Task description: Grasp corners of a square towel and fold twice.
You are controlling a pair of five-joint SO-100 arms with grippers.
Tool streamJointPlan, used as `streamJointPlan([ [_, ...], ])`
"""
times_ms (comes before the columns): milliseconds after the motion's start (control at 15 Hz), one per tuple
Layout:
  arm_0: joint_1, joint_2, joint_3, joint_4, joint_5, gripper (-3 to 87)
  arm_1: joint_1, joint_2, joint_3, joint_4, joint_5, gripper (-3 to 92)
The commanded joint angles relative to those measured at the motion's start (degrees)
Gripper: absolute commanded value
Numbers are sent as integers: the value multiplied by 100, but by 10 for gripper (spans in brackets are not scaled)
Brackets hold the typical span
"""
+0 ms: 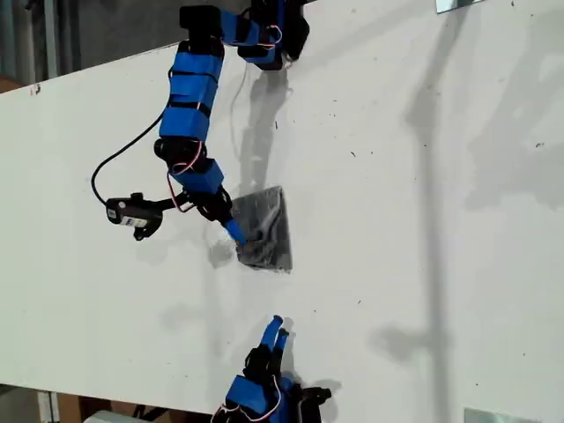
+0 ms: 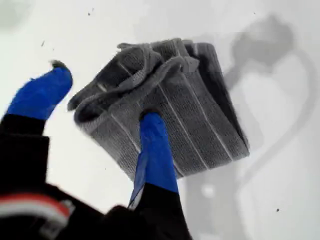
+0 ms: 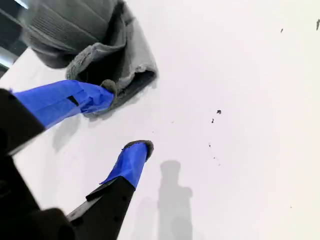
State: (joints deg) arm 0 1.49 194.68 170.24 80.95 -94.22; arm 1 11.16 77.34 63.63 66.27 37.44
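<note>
The grey white-striped towel (image 1: 267, 231) lies folded into a small thick pad on the white table (image 1: 423, 220). In the first wrist view the towel (image 2: 205, 115) shows stacked layers, with its hemmed corners (image 2: 131, 50) bunched along one edge. My first gripper (image 1: 236, 234) (image 2: 102, 97) is open. One of its fingers (image 2: 155, 145) hovers above the pad and the other hangs beside it over bare table. My second gripper (image 1: 275, 329) (image 3: 125, 119) is open above the table, a short way from the towel (image 3: 135, 65), and holds nothing.
The first arm reaches down from its base (image 1: 273, 35) at the top of the exterior view. A black camera (image 1: 132, 213) with a looping cable sticks out towards the exterior view's left. The table's edge (image 1: 88, 66) runs along the upper left. Metal brackets (image 1: 489, 414) sit at its rim.
</note>
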Motion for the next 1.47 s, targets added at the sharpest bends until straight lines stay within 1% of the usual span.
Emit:
streamJointPlan([
  [0, 88, 44, 35, -26, -18, 188, 220, 1116, -26, 0, 62, 417],
  [67, 79, 79, 35, -26, 0, 188, 431, 1793, 571, 62, 308, 417],
  [133, 79, 114, 35, -26, 18, 188, 580, 2628, 1591, 0, 563, 425],
  [267, 35, 132, 35, -18, 97, 188, 571, 4236, 4113, -396, 1169, 451],
  [467, -149, 141, 35, -35, 272, 188, -202, 7005, 7418, -1327, 2215, 449],
  [533, -272, 141, 35, -35, 360, 188, -492, 8147, 8200, -1292, 2602, 447],
  [600, -466, 158, 26, -35, 475, 189, -721, 9316, 8763, -1063, 2839, 445],
  [667, -659, 237, 35, -44, 694, 189, -835, 10459, 9070, -545, 2988, 445],
  [733, -923, 264, 53, -79, 923, 188, -861, 11153, 9176, 53, 3146, 455],
  [867, -1345, 246, 132, -193, 1107, 186, -861, 11101, 9088, 545, 3700, 497],
  [933, -1547, 246, 167, -246, 1143, 186, -782, 11101, 9141, 870, 4104, 470],
  [1000, -1811, 281, 255, -334, 1195, 186, -765, 11109, 9237, 1310, 4685, 391],
  [1067, -2118, 404, 501, -387, 1099, 186, -835, 11127, 9378, 1758, 5484, 335],
  [1133, -2584, 396, 782, -501, 1099, 179, -967, 11145, 9483, 2118, 6275, 328],
  [1200, -2689, 387, 765, -475, 1099, 171, -1151, 11145, 9571, 2118, 6284, 299],
  [1267, -2681, 387, 765, -483, 1055, 171, -1292, 11145, 9642, 2101, 6293, 296],
  [1333, -2672, 387, 782, -510, 1450, 171, -1362, 11145, 9668, 2101, 6240, 296],
  [1400, -2672, 387, 809, -545, 1854, 171, -1433, 11145, 9677, 2127, 6012, 293],
])
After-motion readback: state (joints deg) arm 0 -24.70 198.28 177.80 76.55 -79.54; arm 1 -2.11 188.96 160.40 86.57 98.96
